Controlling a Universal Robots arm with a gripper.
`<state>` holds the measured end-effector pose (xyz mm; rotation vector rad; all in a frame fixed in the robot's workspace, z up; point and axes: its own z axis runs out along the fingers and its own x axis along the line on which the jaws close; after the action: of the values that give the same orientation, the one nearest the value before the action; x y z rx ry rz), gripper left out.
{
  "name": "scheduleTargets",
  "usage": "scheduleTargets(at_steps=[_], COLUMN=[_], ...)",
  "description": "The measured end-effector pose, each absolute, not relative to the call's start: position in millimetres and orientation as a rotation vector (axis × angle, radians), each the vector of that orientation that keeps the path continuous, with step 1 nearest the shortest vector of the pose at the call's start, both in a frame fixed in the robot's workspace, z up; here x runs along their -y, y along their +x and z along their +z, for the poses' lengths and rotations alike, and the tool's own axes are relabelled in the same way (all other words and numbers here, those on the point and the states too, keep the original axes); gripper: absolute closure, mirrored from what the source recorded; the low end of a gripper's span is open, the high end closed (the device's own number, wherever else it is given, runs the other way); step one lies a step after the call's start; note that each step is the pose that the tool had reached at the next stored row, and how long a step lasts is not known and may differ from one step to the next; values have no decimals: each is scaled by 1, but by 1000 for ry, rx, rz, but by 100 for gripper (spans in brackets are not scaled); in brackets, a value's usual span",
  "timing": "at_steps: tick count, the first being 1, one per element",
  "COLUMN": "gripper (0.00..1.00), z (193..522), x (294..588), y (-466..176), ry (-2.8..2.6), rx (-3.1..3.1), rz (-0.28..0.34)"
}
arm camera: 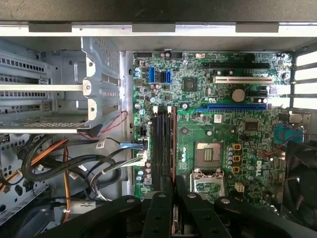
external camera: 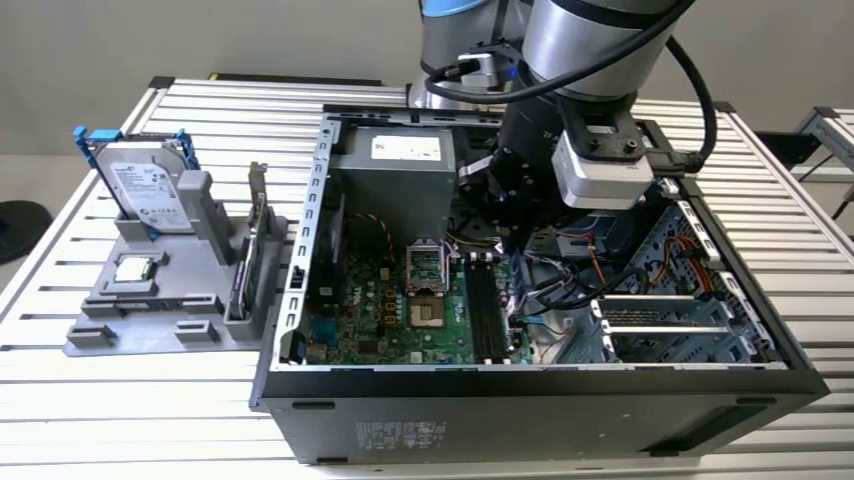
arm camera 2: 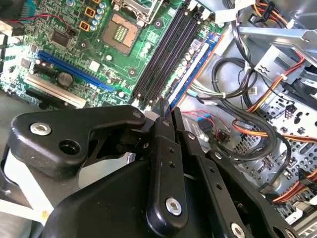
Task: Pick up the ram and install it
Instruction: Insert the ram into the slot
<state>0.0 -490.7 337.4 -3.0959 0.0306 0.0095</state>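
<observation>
My gripper (external camera: 514, 250) hangs inside the open computer case (external camera: 307, 300), over the black memory slots (external camera: 485, 310) of the green motherboard (external camera: 387, 310). It is shut on the ram. In the second wrist view the ram (arm camera 2: 195, 64) is a long blue-green strip with an orange edge, running out from the gripper (arm camera 2: 166, 111) along the slots (arm camera 2: 163, 54). In the first wrist view the ram (arm camera: 173, 144) is seen edge-on as a thin brown line in front of the gripper (arm camera: 173, 186), parallel to the slots (arm camera: 159, 148). I cannot tell whether it touches a slot.
Beside the slots are the processor socket (arm camera: 208, 156) and loose bundles of cables (arm camera 2: 237, 124). The drive cage (external camera: 667, 320) is at the case's right end in the exterior view. On the exterior view's left, a grey fixture (external camera: 147, 330) holds a hard drive (external camera: 140, 185) and an expansion card (external camera: 247, 260).
</observation>
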Motion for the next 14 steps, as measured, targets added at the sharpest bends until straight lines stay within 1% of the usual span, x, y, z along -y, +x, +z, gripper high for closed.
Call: scheduleTargets(at_steps=[14], gripper=[100], z=[331], x=[491], y=[0], ry=[-3096], rx=[-31], rz=[10])
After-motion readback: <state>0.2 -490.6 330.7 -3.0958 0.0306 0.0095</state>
